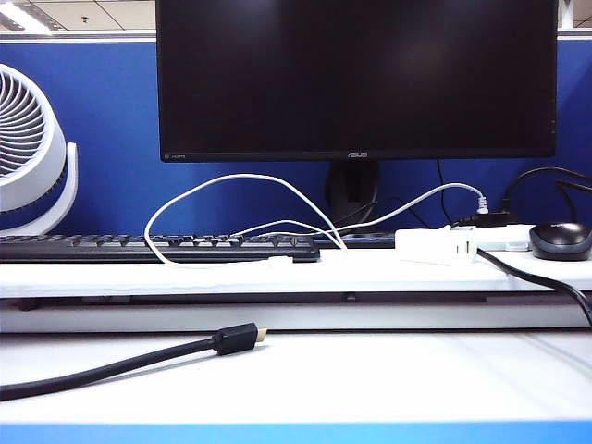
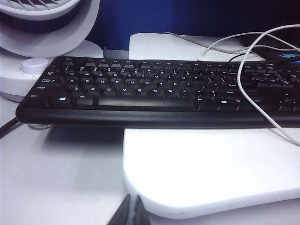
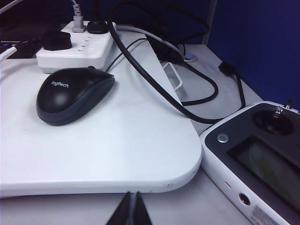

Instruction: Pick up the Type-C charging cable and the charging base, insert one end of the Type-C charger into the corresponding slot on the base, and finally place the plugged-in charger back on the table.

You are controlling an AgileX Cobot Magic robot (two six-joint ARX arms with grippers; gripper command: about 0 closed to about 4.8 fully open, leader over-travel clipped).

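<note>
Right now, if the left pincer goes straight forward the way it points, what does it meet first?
Probably the rounded front edge of the raised white shelf, directly ahead of the shut left pincer. The black keyboard lies farther on, on top of it. Relative height is unclear.

The white table [image 1: 370,370] carries a raised shelf [image 1: 231,276]. On the shelf lie a black keyboard [image 1: 157,247], the looping white charging cable [image 1: 231,180], the small white charging base [image 1: 435,245], a power strip [image 3: 75,49] and a mouse [image 1: 561,240]. A thick black cable [image 1: 120,365] lies on the lower table surface.

Black keyboard [image 2: 154,93] on the raised shelf [image 2: 211,173], Type-C charging cable [image 2: 243,70] looped across it.
</note>
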